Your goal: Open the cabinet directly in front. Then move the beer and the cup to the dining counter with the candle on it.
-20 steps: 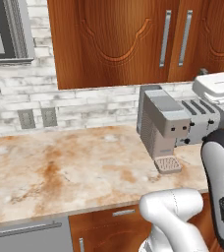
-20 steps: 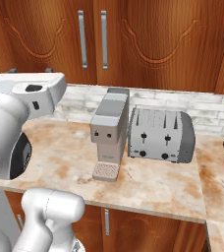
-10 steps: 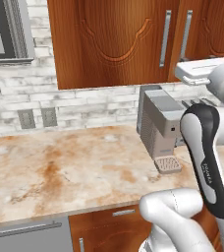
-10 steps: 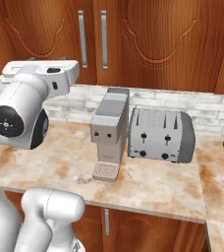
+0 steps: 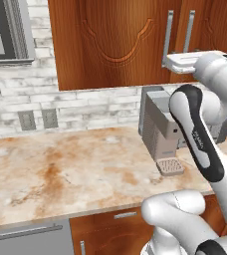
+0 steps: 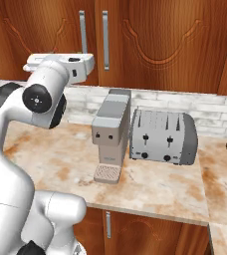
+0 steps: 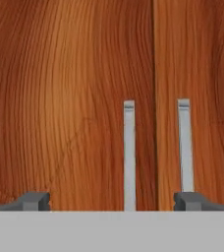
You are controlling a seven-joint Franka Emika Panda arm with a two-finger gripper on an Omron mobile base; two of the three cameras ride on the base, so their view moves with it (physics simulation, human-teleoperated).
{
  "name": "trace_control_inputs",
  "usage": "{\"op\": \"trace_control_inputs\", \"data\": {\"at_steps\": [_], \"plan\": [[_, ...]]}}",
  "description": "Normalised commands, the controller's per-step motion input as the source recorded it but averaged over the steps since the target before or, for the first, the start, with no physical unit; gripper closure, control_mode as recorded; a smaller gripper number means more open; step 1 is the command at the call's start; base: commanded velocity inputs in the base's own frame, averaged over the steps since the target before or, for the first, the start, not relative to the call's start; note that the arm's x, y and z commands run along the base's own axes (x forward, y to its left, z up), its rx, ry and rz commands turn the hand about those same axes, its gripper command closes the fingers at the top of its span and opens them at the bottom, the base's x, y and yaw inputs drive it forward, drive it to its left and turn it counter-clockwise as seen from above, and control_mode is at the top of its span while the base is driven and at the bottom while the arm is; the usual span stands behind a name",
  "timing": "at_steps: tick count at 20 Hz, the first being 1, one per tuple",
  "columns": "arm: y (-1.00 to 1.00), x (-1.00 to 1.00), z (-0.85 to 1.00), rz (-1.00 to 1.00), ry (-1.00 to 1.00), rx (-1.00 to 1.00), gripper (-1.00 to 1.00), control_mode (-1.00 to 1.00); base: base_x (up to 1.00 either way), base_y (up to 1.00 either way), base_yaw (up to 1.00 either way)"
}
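Note:
The cabinet (image 5: 110,45) is a reddish-brown wall unit above the countertop, and both of its doors are shut. Two long silver bar handles (image 5: 168,37) flank the seam between the doors (image 6: 93,35). My white hand (image 5: 185,62) is raised level with the lower ends of the handles (image 6: 60,62). In the hand view my gripper (image 7: 111,201) faces the doors, open and empty. The left handle (image 7: 129,155) rises between the fingertips, and the right handle (image 7: 184,145) stands just above the right fingertip (image 7: 187,201). The beer, the cup, the dining counter and the candle are out of view.
A grey coffee machine (image 5: 160,132) stands on the marbled countertop (image 5: 60,174) below the doors, with a silver toaster (image 6: 163,137) to its right. Behind them is a pale brick backsplash with outlets (image 5: 36,119). Low drawer fronts (image 6: 135,229) sit under the counter edge.
The arm has swung up and in, carrying the hand from beside the coffee machine to the height of the door handles. The jaws have stayed wide apart.

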Motion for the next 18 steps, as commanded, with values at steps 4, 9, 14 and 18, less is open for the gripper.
{"op": "trace_control_inputs", "data": {"at_steps": [4, 9, 14, 18], "plan": [[-0.06, 0.81, -0.02, 0.01, 0.05, 0.00, -1.00, -1.00, 0.00, 0.00, 0.00], [0.00, 1.00, -0.23, 0.00, 0.06, 0.00, -1.00, -1.00, 0.00, 0.00, 0.00], [0.00, 1.00, -0.43, 0.01, 0.05, 0.00, -1.00, -1.00, 0.00, 0.00, 0.00], [0.00, 1.00, -0.41, 0.00, 0.06, 0.00, -1.00, -1.00, 0.00, 0.00, 0.00]]}}
